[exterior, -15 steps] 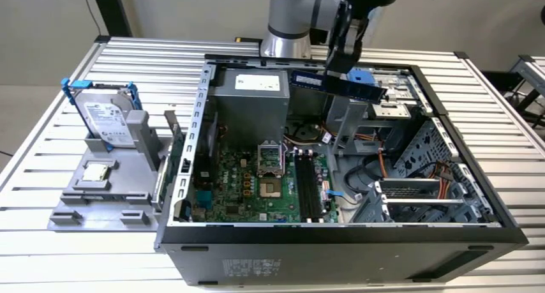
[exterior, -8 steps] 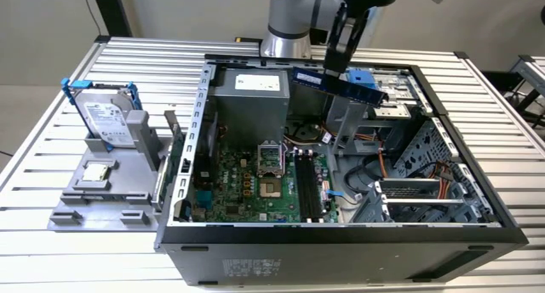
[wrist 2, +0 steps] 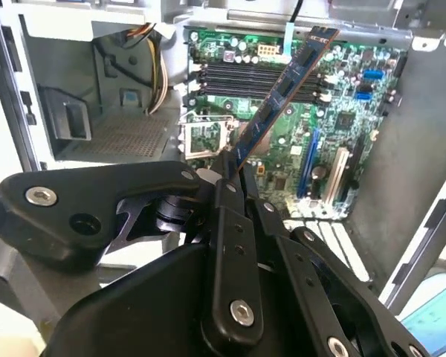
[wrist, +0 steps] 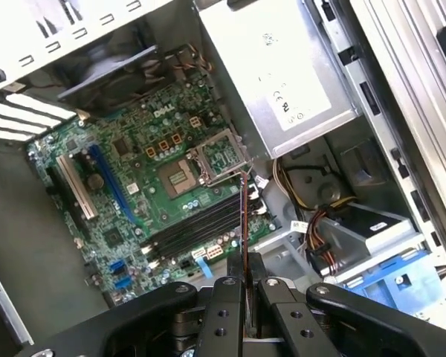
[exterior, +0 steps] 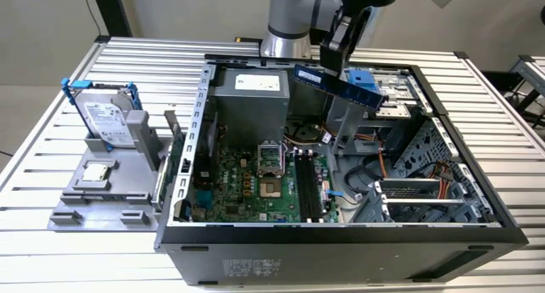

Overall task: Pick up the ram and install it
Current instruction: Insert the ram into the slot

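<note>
Black gripper (wrist 2: pixel 228 177) hides the held ram (wrist 2: pixel 282 88) at one end.

Gripper (exterior: pixel 334 64): black throughout; silver screw heads (wrist 2: pixel 241 312) on its links.
Ram (exterior: pixel 341 87), in its grip: dark blue board with a row of black chips.
Motherboard (exterior: pixel 255 191), below gripper: green, speckled with small parts. Memory slots (exterior: pixel 308 187) black. Expansion slots (wrist 2: pixel 312 160) blue, with one white.
Power supply (exterior: pixel 249 105), close to gripper: plain grey, white label.
Case (exterior: pixel 341 255): black outside, grey metal inside.
Hard drive (exterior: pixel 106 117), well away from gripper: silver, in a blue bracket (exterior: pixel 75 83).
Table (exterior: pixel 51 255): silver, ribbed in parallel slats.
</note>
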`<state>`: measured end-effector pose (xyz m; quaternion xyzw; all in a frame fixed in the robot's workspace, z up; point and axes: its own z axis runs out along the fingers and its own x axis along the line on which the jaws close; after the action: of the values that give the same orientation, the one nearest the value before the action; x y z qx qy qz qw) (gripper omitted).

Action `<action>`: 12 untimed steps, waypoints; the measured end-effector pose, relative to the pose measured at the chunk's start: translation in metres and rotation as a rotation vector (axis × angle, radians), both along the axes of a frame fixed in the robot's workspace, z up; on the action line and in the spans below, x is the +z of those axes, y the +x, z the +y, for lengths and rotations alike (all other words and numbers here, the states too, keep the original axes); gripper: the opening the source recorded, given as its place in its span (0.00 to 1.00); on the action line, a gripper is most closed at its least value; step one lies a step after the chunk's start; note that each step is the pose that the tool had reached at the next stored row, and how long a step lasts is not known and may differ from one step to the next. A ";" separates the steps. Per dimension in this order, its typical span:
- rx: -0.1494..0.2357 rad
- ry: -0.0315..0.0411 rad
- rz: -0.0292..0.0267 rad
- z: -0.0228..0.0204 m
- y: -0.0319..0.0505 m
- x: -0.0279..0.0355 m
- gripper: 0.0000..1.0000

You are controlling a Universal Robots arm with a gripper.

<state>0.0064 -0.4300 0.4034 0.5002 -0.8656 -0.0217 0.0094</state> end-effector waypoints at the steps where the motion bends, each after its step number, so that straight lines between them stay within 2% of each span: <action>1: -0.016 -0.0001 0.0000 0.0000 0.0000 0.0000 0.00; 12: -0.183 -0.0001 0.0000 0.0000 0.0000 0.0000 0.00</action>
<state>0.0064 -0.4300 0.4034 0.4190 -0.9077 -0.0225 0.0074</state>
